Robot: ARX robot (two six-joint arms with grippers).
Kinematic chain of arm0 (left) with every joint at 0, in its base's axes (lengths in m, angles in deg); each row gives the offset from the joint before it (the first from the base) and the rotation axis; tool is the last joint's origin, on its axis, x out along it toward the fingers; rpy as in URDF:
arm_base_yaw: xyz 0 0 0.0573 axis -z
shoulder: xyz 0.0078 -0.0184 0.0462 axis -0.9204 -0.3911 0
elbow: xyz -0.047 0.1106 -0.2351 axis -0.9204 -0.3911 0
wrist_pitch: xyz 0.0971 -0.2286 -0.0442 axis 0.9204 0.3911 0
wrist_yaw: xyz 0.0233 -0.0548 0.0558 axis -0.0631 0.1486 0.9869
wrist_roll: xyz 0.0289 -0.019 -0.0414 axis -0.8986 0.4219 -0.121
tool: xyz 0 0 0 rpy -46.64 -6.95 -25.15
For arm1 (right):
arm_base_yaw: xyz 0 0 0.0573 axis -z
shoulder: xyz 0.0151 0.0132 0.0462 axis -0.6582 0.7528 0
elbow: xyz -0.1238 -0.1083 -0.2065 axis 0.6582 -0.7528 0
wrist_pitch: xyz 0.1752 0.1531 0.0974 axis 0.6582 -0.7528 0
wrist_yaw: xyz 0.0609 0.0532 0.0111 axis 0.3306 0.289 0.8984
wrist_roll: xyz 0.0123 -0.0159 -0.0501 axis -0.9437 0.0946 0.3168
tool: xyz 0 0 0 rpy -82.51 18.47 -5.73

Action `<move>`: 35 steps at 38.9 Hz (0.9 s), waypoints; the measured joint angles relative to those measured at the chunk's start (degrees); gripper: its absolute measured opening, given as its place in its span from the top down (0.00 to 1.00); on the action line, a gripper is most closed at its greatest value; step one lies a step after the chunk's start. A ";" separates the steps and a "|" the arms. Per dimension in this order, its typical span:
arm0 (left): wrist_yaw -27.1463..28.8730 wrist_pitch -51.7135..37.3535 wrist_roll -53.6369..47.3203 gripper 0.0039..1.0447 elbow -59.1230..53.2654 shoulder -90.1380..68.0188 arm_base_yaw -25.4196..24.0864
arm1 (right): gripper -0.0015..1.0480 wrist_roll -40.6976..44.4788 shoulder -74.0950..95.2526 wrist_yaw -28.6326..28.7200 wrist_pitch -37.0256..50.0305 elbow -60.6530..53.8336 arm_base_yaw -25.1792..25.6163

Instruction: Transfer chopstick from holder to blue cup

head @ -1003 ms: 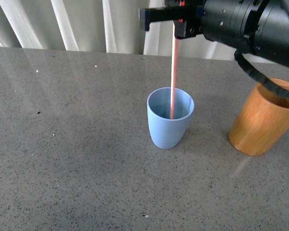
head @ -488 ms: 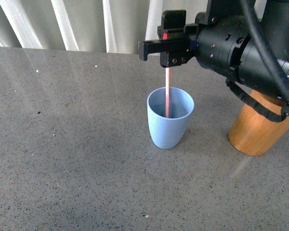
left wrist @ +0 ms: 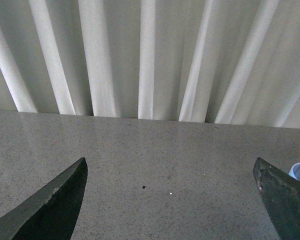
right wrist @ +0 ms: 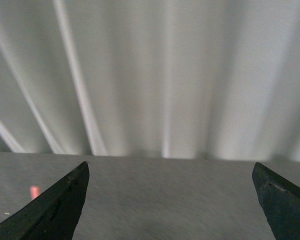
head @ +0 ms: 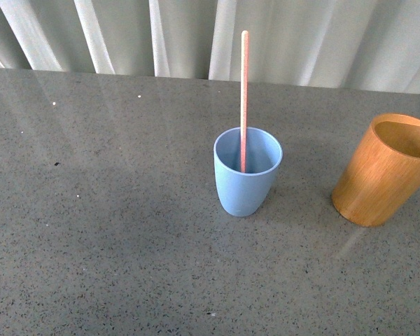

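Standing nearly upright in the blue cup (head: 247,180), the chopstick (head: 244,98) rises well above the rim, its lower end inside the cup, on a grey speckled table (head: 112,231). The holder (head: 383,170) sits apart to the cup's right. Neither arm appears in the front view. The left gripper (left wrist: 172,200) has its fingers spread wide around nothing, the chopstick far off to one side of them; the right gripper (right wrist: 170,202) is likewise spread wide and empty, facing pale curtains (right wrist: 155,75)
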 joint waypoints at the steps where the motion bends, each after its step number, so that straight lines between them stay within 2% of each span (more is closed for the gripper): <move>1: 0.02 0.00 0.00 0.06 0.00 0.00 0.00 | 0.10 0.20 -4.76 -1.14 -4.22 -1.86 1.75; 6: 0.02 0.00 0.00 0.06 0.00 0.00 0.00 | 0.10 1.77 -21.94 -2.73 -20.92 -8.72 8.59; 8: 0.02 0.00 0.00 0.06 0.00 0.00 -0.02 | 0.10 3.08 -32.63 -3.63 -32.63 -12.79 12.41; 11: 0.02 0.00 0.00 0.06 0.00 0.00 0.00 | 0.10 3.54 -37.53 -3.91 -37.09 -13.99 13.46; 14: -0.02 0.00 0.00 0.06 0.00 0.00 0.00 | 0.12 3.96 -39.32 -1.51 -34.58 -14.78 13.81; 16: 0.07 0.00 0.00 0.06 0.00 0.02 0.00 | 0.22 4.33 -41.07 6.88 -23.82 -18.95 14.19; 18: 0.04 0.00 0.00 0.06 0.00 0.00 0.00 | 0.29 4.57 -42.05 9.66 -19.10 -21.20 14.21; 20: 0.04 0.00 0.00 0.06 0.00 -0.02 0.00 | 0.36 4.79 -43.01 10.51 -16.90 -22.45 14.16; 28: 0.00 0.00 0.02 0.06 0.00 0.02 0.00 | 0.78 4.90 -48.09 10.36 -17.40 -26.18 14.29; 31: 0.04 0.00 0.00 0.06 0.00 0.02 0.00 | 0.88 4.90 -49.29 10.38 -17.90 -26.71 14.29; 33: 0.02 0.00 0.00 0.06 0.00 0.02 0.00 | 0.98 4.92 -50.45 10.38 -18.43 -27.06 14.29; 35: 0.02 0.00 0.00 0.06 0.00 0.02 -0.02 | 0.99 5.09 -51.39 10.38 -18.95 -27.41 14.29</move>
